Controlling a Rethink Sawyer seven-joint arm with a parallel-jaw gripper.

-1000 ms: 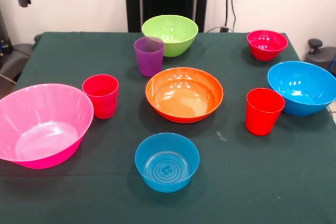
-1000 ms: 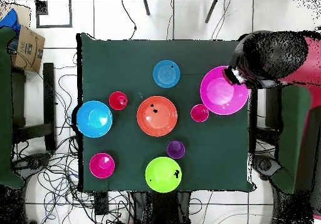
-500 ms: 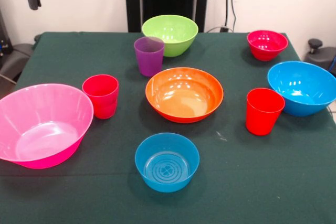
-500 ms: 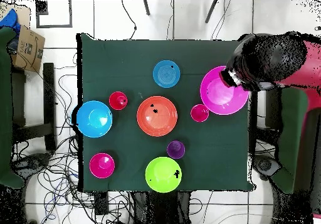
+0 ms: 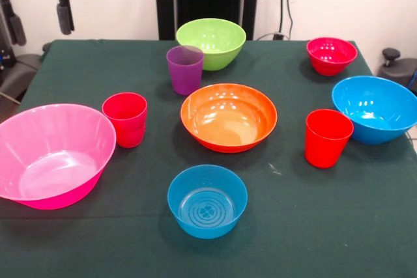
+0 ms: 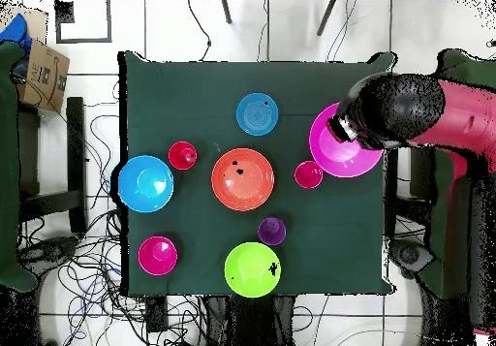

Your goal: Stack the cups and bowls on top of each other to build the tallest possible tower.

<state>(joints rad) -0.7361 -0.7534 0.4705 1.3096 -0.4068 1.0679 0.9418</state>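
The gripper hangs at the table's corner, its 2 dark fingers standing apart with nothing between them, so it is released. From overhead, the arm's head overlaps the rim of the large pink bowl, the piece nearest the tool. Just beyond that bowl stands a red cup. Farther out, the orange bowl sits mid-table, with the purple cup and lime green bowl to one side of it and a small blue bowl to the other. Farthest from the tool are the second red cup, the large blue bowl and the small red-magenta bowl. Every piece stands alone on the green tablecloth; nothing is stacked.
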